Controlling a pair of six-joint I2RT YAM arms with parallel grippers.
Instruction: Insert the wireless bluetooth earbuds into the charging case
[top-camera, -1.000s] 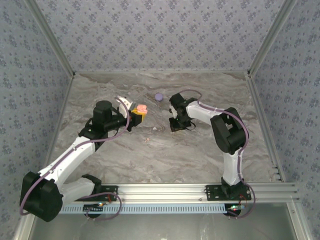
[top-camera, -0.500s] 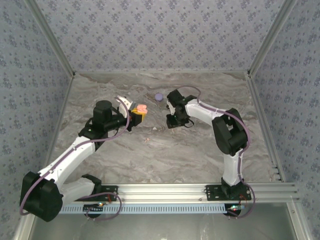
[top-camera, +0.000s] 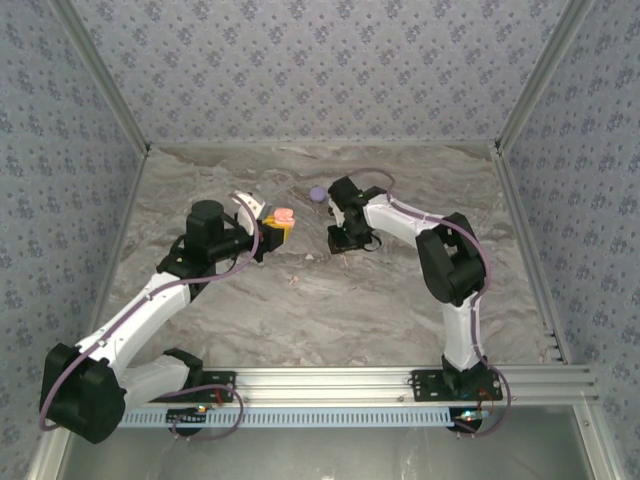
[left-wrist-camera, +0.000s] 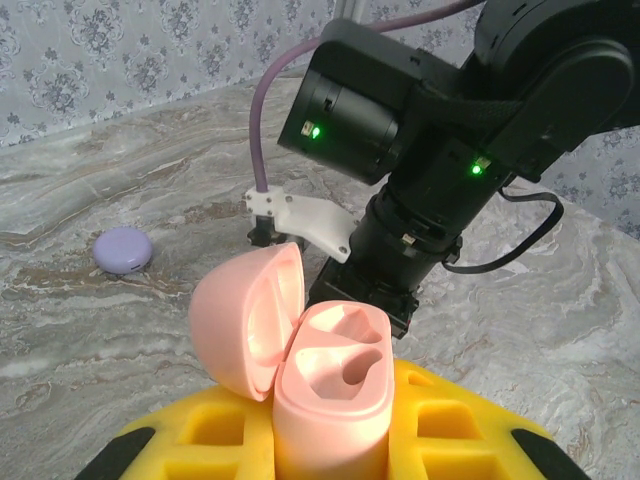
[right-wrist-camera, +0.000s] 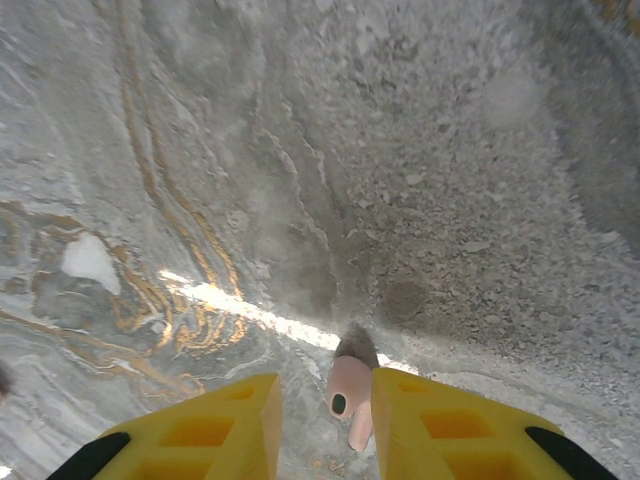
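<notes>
The pale pink earbud (right-wrist-camera: 350, 398) was outside the charging case (left-wrist-camera: 330, 400). It appeared to rest on the desk (right-wrist-camera: 450, 150), on the right arm's side of the case and a little nearer the arm bases. It sat between the yellow fingers (right-wrist-camera: 450, 430) of the right end effector (right-wrist-camera: 325, 388). These jaws stood partly open. The earbud was close against one finger and a clear gap separated it from the other, so no clamp was in place. Contact with the nearer finger could not be confirmed.

The charging case, salmon pink, stood upright with its lid (left-wrist-camera: 245, 320) hinged open. Both wells (left-wrist-camera: 335, 362) in the case body were empty. The left end effector (top-camera: 274, 230) was closed on the lower body of the case, with the opening facing up. The right arm's wrist (left-wrist-camera: 430, 140) stood just beyond the case. A closed lavender case (left-wrist-camera: 123, 248) lay on the desk farther beyond the charging case, well apart from it and clear of both end effectors.

Status, as judged:
- Done: the case was open and presented, and the right end effector was positioned around one earbud.
- Left: close on the earbud, lift it, carry it to the case and seat it in a well.
- No earbud was seated, so the insertion work was at an early stage.
</notes>
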